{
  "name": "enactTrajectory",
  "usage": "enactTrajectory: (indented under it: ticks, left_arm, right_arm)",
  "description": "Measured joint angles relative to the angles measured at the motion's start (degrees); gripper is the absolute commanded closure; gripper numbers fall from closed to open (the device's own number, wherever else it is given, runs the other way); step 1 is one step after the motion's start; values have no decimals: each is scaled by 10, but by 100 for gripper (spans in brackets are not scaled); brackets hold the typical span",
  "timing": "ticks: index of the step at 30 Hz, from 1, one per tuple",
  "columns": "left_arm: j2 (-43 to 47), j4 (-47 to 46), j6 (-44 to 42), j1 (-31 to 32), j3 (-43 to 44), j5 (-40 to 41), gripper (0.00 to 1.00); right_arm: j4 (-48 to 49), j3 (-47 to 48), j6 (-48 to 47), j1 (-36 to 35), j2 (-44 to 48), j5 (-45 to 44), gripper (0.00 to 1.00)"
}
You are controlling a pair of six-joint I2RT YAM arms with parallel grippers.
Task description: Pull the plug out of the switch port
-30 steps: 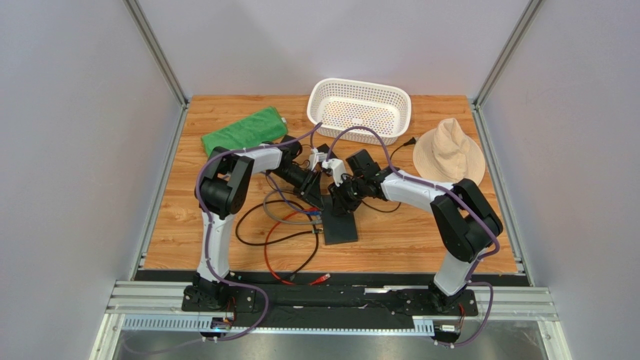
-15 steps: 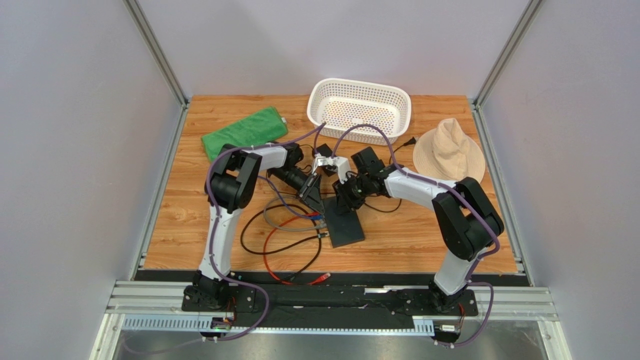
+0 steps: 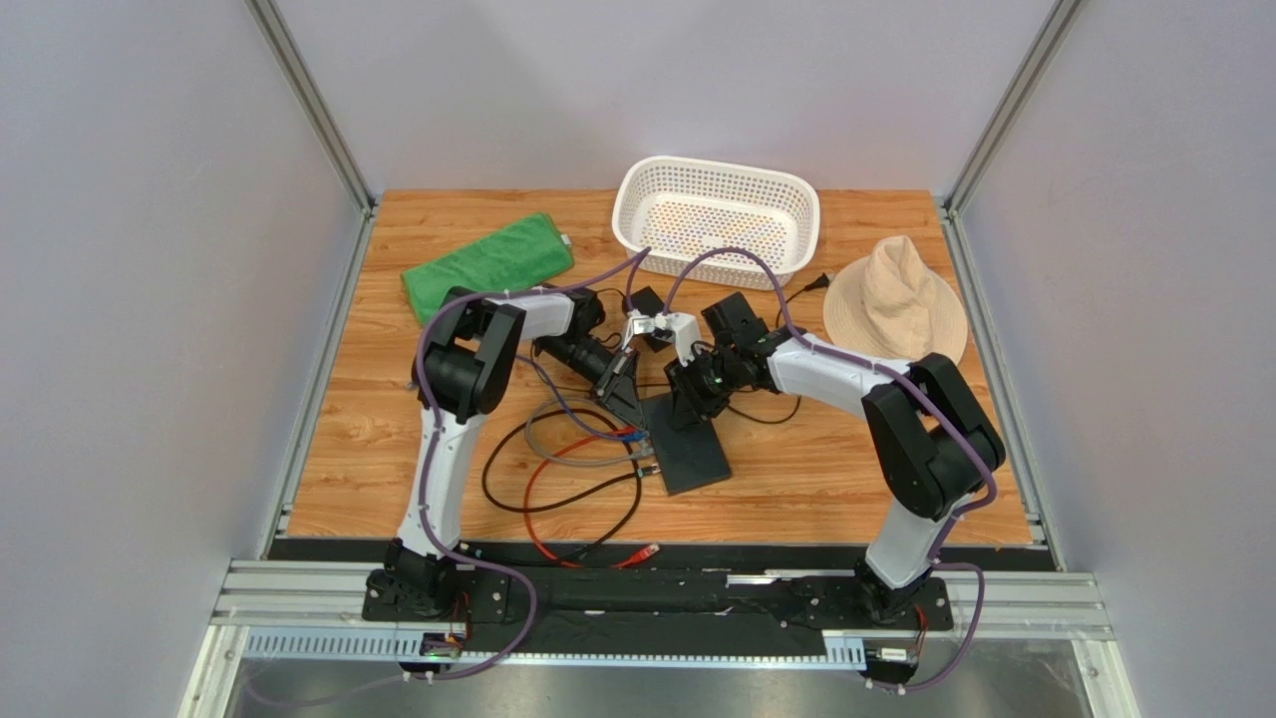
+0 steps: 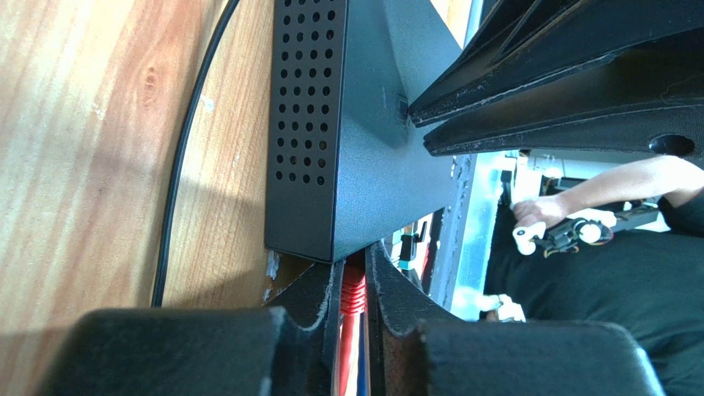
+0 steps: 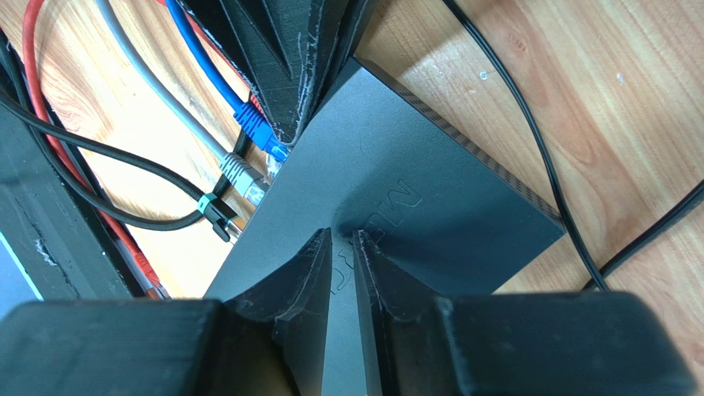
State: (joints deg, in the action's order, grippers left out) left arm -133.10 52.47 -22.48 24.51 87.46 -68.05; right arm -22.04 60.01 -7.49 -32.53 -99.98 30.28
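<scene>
The switch (image 3: 692,446) is a flat black slab on the wooden table, between the two arms. My left gripper (image 4: 353,262) is shut on the red plug (image 4: 353,290), right where it enters the switch (image 4: 363,165) edge. In the right wrist view the red plug is hidden between the left fingers (image 5: 281,58). My right gripper (image 5: 342,235) rests its tips on the switch (image 5: 413,190) top face. Its jaws stand a slim gap apart with nothing between them. Blue (image 5: 254,125), grey (image 5: 240,175) and black (image 5: 216,216) plugs sit in the same edge.
Red, black and grey cables (image 3: 562,476) loop on the table left of the switch, with a loose red plug end (image 3: 641,557) near the front edge. Behind stand a white basket (image 3: 716,217), a green cloth (image 3: 487,265), a beige hat (image 3: 896,299) and a black power brick (image 3: 731,320).
My left gripper has closed onto the red plug at the switch edge. The left arm shifted a little to the right and the switch turned slightly. The right gripper stays on the switch.
</scene>
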Motion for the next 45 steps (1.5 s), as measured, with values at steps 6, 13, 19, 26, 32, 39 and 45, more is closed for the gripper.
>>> enactTrajectory:
  ticks: [6, 13, 19, 26, 32, 39, 45]
  left_arm:
    - [-2, 0, 1, 0, 0, -4, 100]
    - [-42, 74, -7, 2, 64, 4, 100]
    - [-59, 114, -33, 4, 95, 6, 100]
    - [-50, 91, -27, -5, 38, -30, 100]
    - [-50, 124, -18, -2, 77, 24, 100]
    - [-43, 106, -7, -12, 29, -3, 100]
    - [-34, 111, -10, -26, 18, 7, 100]
  right_arm:
    - [0, 0, 2, 0, 0, 0, 75]
    - [1, 0, 4, 0, 0, -1, 75]
    - [4, 0, 6, 0, -1, -2, 76]
    - [0, -1, 18, -2, -2, 4, 77]
    - [4, -1, 25, -2, -4, 2, 80]
    - [5, -1, 29, 0, -5, 0, 89]
    - [5, -1, 36, 0, -5, 1, 100]
